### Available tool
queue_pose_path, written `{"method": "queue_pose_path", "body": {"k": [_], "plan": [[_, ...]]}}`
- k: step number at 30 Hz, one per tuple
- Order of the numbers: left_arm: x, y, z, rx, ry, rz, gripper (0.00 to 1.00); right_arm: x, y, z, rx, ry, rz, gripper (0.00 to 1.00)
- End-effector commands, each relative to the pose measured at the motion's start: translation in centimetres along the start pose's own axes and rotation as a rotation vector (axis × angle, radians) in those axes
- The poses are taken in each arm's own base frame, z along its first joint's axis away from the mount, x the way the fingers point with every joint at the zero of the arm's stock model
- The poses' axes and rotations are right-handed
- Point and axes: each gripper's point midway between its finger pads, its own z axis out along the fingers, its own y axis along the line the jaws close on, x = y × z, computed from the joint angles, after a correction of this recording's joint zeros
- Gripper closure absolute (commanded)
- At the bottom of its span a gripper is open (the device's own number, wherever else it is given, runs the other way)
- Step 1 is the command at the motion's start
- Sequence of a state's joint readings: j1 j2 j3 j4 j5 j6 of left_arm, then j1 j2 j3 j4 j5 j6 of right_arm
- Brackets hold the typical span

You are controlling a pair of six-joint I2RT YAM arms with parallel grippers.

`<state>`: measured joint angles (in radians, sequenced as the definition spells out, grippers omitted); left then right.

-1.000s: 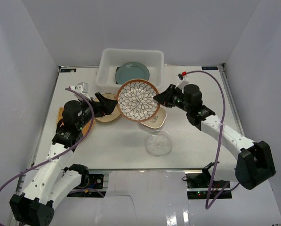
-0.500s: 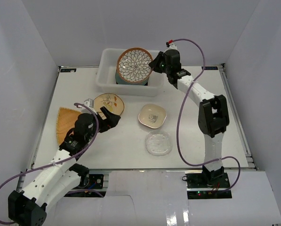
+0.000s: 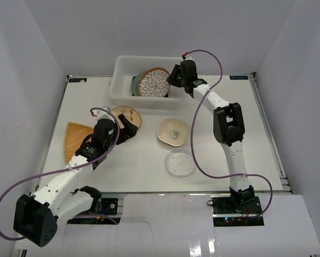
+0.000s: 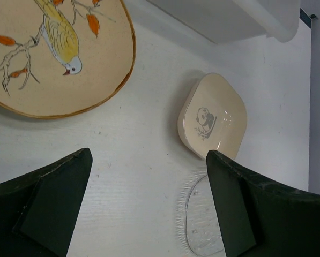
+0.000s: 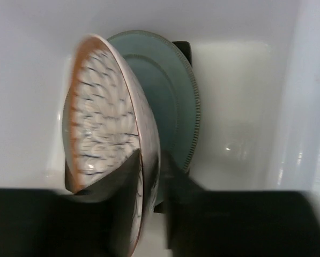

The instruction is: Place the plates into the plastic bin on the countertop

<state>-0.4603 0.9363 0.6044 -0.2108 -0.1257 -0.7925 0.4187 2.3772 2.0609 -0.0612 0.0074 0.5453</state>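
The plastic bin (image 3: 125, 69) stands at the back of the countertop (image 3: 224, 134). My right gripper (image 3: 173, 79) is opening on the rim of the brown-rimmed petal-patterned plate (image 3: 153, 82), tilted inside the bin over the blue-green round plate (image 3: 135, 84). In the right wrist view, the petal plate (image 5: 103, 123) stands on edge between my jaws (image 5: 154, 203), with the blue-green plate (image 5: 173, 91) behind it. My left gripper (image 3: 125, 128) is open and empty, just beside the cream floral plate (image 3: 128, 114). The left wrist view shows that bird-painted plate (image 4: 58, 53), the cream squarish bowl (image 4: 213, 115) and the clear glass plate (image 4: 202, 225).
The tan fan-shaped plate (image 3: 75, 140) lies at the left. The cream squarish bowl (image 3: 173, 131) and the clear glass plate (image 3: 180, 163) lie mid-table. White walls close in the sides and back. A dark corner (image 5: 182, 51) shows behind the blue-green plate.
My right arm carried the petal plate from above the table's middle back into the bin and lowered it over the blue-green plate. My left gripper came down beside the floral plate.
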Motion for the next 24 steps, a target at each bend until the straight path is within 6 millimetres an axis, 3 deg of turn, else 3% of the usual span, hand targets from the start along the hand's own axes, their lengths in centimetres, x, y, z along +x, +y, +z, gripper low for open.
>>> {"method": "queue_pose_path", "body": {"k": [1,2,4,5,8,9,10,12,13,15,16,17,18,19,20,22,24], "plan": [[-2.9,-0.4,0.1,-0.045,-0.053,0.093,0.02,-5.5,4.6,-1.0,-0.137,-0.158,0.002,0.62],[-3.8,-0.9,0.1,-0.041,-0.057,0.129,0.02,-5.3,4.5,-1.0,-0.126,-0.154,-0.005,0.54],[-3.6,-0.1,1.1,-0.084,0.003,0.152,0.02,-4.8,4.6,-1.2,-0.126,-0.145,-0.019,0.38],[-4.6,-0.5,1.2,-0.081,-0.002,0.173,0.03,-5.0,4.8,-1.4,-0.134,-0.149,-0.021,0.36],[-6.4,0.9,2.2,-0.127,0.010,0.150,0.04,-5.6,5.2,-3.0,-0.143,-0.162,-0.039,0.29],[-7.2,1.3,2.3,-0.135,-0.007,0.137,0.04,-6.9,6.0,-4.2,-0.159,-0.189,-0.056,0.28],[-8.5,2.8,2.6,-0.169,-0.028,0.104,0.06,-7.1,6.3,-4.8,-0.167,-0.193,-0.062,0.27],[-10.1,3.3,3.0,-0.168,-0.050,0.071,0.09,-6.8,6.8,-6.0,-0.192,-0.181,-0.080,0.26],[-10.5,4.7,3.6,-0.214,-0.056,0.061,0.10,-8.4,8.0,-7.8,-0.224,-0.211,-0.089,0.24],[-11.7,5.7,4.2,-0.253,-0.082,0.061,0.12,-7.1,8.5,-9.2,-0.272,-0.178,-0.098,0.21],[-12.6,6.5,4.5,-0.273,-0.100,0.059,0.12,-8.3,10.2,-11.6,-0.338,-0.202,-0.109,0.21],[-12.6,7.5,5.3,-0.294,-0.086,0.054,0.14,-8.0,10.7,-12.7,-0.366,-0.195,-0.112,0.21],[-12.8,7.0,5.8,-0.242,-0.070,0.053,0.16,-7.0,10.8,-14.5,-0.385,-0.179,-0.114,0.21],[-13.8,7.8,5.9,-0.241,-0.076,0.046,0.18,-6.2,10.9,-15.4,-0.407,-0.166,-0.114,0.21],[-13.5,8.2,6.5,-0.229,-0.048,0.042,0.19,-5.7,11.7,-16.6,-0.464,-0.167,-0.122,0.21],[-14.4,9.9,6.7,-0.210,-0.053,0.046,0.21,-2.9,11.2,-19.1,-0.502,-0.122,-0.119,0.23],[-14.8,10.9,7.2,-0.174,-0.056,0.047,0.21,-2.7,11.7,-21.8,-0.546,-0.148,-0.119,0.25]]}}
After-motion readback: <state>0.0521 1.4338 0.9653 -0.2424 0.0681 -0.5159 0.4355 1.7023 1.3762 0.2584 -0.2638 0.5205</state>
